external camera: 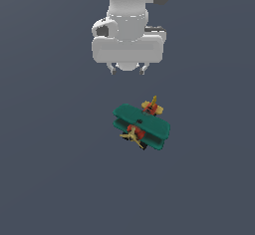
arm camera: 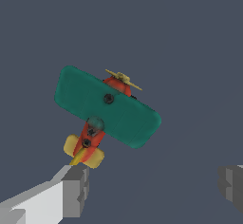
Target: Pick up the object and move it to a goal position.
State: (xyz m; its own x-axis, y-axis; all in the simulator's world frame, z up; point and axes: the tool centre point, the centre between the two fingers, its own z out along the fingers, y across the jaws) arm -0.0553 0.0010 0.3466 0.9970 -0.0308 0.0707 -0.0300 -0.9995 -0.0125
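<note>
The toy biplane (external camera: 142,126) sits upright on the dark grey floor (external camera: 50,179), untouched, its teal wings stacked one over the other, its yellow propeller and red nose turned toward the exterior camera and slightly to that view's left, its yellow tail toward my arm. My gripper (external camera: 129,69) hangs above it, apart from it and a little behind its tail in the exterior view, holding nothing. In my wrist view my two fingers (arm camera: 75,191) stand wide apart, one just beside the plane's tail, the other well clear at the frame's edge.
</note>
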